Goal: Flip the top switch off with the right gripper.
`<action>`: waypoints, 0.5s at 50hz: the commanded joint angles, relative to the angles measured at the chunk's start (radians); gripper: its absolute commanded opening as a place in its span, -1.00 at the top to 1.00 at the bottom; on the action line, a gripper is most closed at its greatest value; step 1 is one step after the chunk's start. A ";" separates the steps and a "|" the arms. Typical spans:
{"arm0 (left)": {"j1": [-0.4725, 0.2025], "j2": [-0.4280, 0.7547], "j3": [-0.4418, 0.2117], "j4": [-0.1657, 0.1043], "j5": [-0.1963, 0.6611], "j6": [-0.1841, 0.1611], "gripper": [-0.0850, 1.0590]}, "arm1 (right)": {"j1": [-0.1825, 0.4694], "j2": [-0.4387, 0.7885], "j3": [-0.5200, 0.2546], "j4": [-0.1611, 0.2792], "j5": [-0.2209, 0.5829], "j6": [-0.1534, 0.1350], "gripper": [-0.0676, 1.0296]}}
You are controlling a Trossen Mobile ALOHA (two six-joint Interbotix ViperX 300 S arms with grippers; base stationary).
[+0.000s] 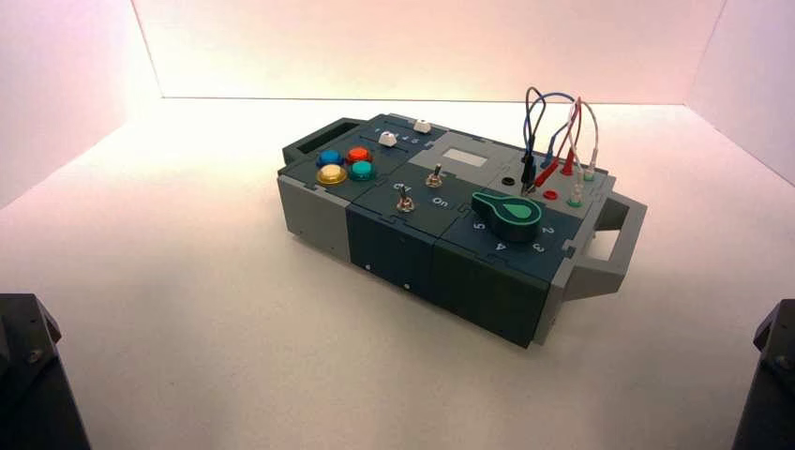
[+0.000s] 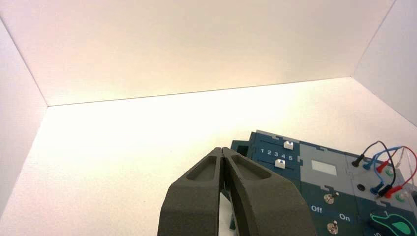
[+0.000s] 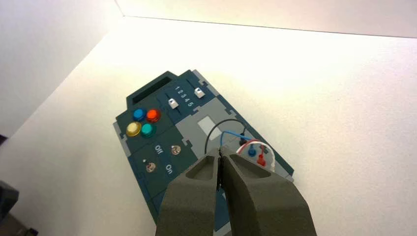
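Note:
The top switch (image 1: 435,178) is a tiny silver toggle on the dark-blue panel, just in front of the pale-grey display window (image 1: 464,157). It also shows in the right wrist view as the top switch (image 3: 175,150), between the words "Off" and "On". Its twin toggle (image 1: 405,202) stands nearer the box's front edge. My right gripper (image 3: 220,155) is shut on nothing and hangs well back from the box, apart from the switch. The right arm (image 1: 773,375) sits at the lower right corner. My left gripper (image 2: 223,150) is shut and empty, with the left arm (image 1: 23,375) parked at the lower left.
The box (image 1: 394,248) stands turned on the white table. It carries several coloured buttons (image 1: 344,165), two white sliders (image 1: 387,139), a green knob (image 1: 508,212) and looped wires (image 1: 558,131). Grey handles (image 1: 614,248) jut from both ends. White walls enclose the table.

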 commanded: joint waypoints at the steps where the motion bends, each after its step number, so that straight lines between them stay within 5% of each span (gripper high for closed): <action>1: -0.005 0.012 -0.017 0.000 -0.005 -0.003 0.91 | 0.014 0.015 -0.035 0.002 -0.005 -0.002 0.92; 25: -0.005 0.069 -0.034 0.000 0.008 -0.002 0.91 | 0.015 0.054 -0.048 0.011 0.023 -0.002 0.92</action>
